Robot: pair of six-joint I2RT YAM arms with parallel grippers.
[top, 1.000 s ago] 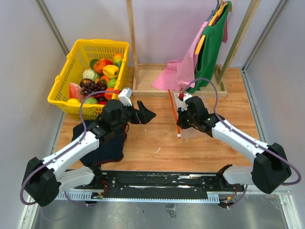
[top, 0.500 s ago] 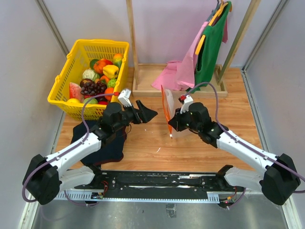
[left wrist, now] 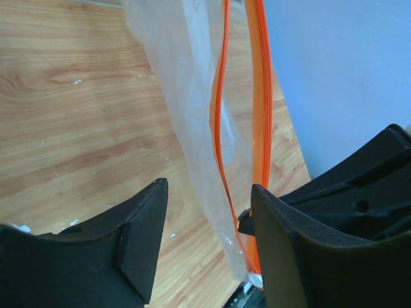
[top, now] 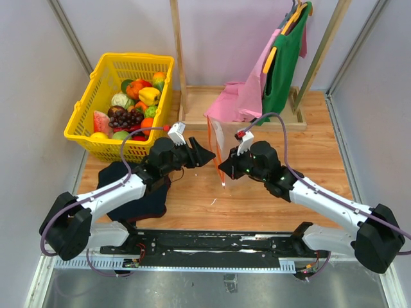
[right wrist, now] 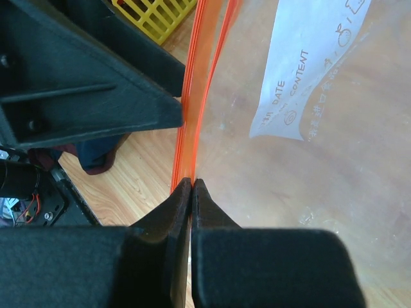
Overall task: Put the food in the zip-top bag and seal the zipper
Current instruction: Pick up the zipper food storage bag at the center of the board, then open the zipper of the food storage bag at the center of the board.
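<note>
The zip-top bag [top: 217, 142], clear with an orange zipper [top: 215, 154] along its mouth, hangs upright between my two arms. My right gripper [right wrist: 192, 183] is shut on the zipper strip [right wrist: 191, 122]; the bag [right wrist: 308, 167] and its white label fill that view. My left gripper [left wrist: 209, 221] is open, its fingers either side of one loose orange lip [left wrist: 219, 122] of the bag [left wrist: 183, 90], not touching it. A white slider tab [left wrist: 255, 280] shows at the strip's lower end. The food [top: 135, 102] lies in a yellow basket [top: 138, 56] at the back left.
A dark cloth [top: 138, 192] lies under the left arm. Behind the bag stands a wooden rack [top: 192, 109] hung with a pink cloth [top: 241, 96] and a green garment [top: 282, 61]. Grey walls close in both sides.
My right gripper has carried the bag left and raised it upright. My left gripper has moved right until its fingers straddle the bag's lip, and its jaws have narrowed.
</note>
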